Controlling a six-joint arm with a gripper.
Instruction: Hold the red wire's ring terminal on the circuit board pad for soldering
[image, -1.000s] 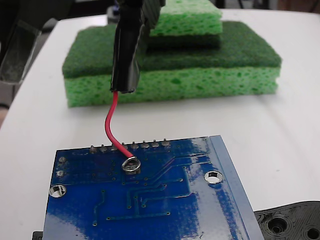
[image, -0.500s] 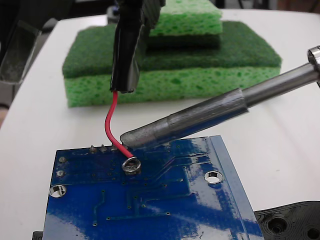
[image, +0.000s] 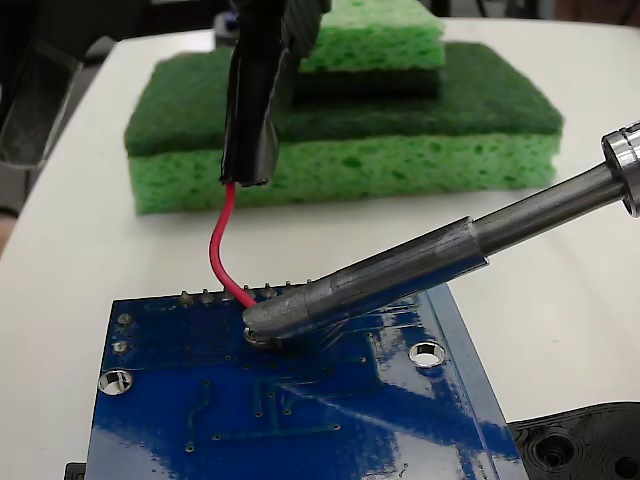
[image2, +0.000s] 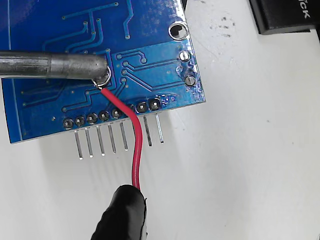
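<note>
The tiny silver ring terminal is sitting flat on the glossy blue circuit board, just inside the row of grey solder dots, and it's mostly covered right now by the blunt grey metal tip of a soldering iron that's pressing down on it. The thin red wire is curving up from the ring into the gripper's black-wrapped fingertips. The small silver pad itself is hiding under the ring and the iron, so I can't confirm the ring is centred on it.

Progress-wise, I'd say placement is done and the holding part is what's going on; all that's left is keeping steady while the joint gets made. No solder visible that I can make out.

The hand is partly showing: the black-wrapped fingers are in frame, closed on the red wire. A stack of 2 green sponges is sitting behind on the white desk.
</note>
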